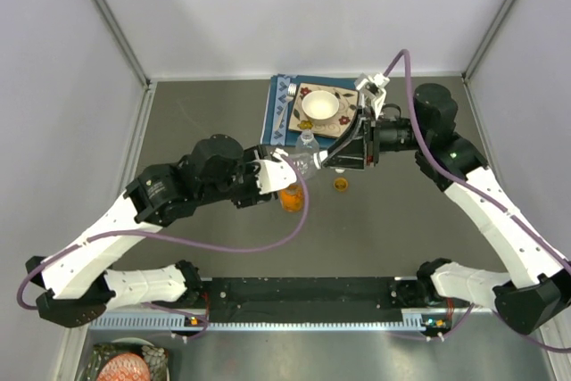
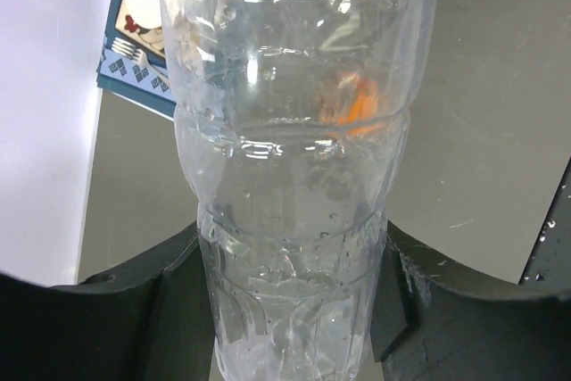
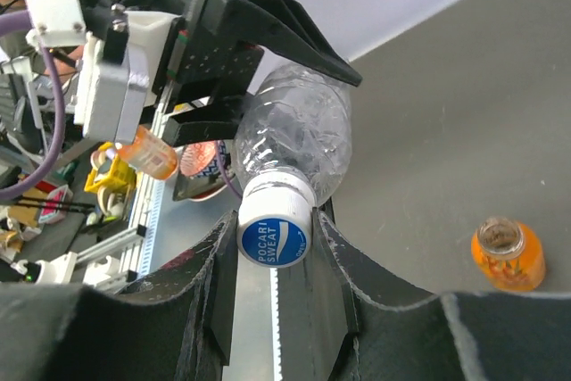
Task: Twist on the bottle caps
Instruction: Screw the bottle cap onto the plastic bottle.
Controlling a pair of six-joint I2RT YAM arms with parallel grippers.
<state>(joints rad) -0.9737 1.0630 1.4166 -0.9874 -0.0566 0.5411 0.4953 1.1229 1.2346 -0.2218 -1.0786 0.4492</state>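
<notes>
A clear ribbed bottle [image 1: 302, 163] [image 2: 294, 131] [image 3: 299, 131] is held tilted above the table between both arms. My left gripper [image 1: 284, 164] [image 2: 294, 283] is shut on its lower body, one finger [image 2: 169, 292] pressed to each side. A blue-and-white cap [image 3: 275, 231] sits on the bottle's neck, and my right gripper [image 1: 323, 161] [image 3: 275, 238] is shut on it. A small squat orange bottle [image 1: 341, 185] [image 3: 508, 254] stands uncapped on the table. An orange lid [image 1: 292, 195] [image 3: 147, 151] lies on the table. A second clear bottle [image 1: 308, 142] stands just behind.
A white bowl [image 1: 319, 106] on a patterned board and a fork [image 1: 290, 100] rest on a blue mat [image 1: 278, 122] at the back. Grey walls close in the table on three sides. The black base rail [image 1: 303, 292] runs along the near edge.
</notes>
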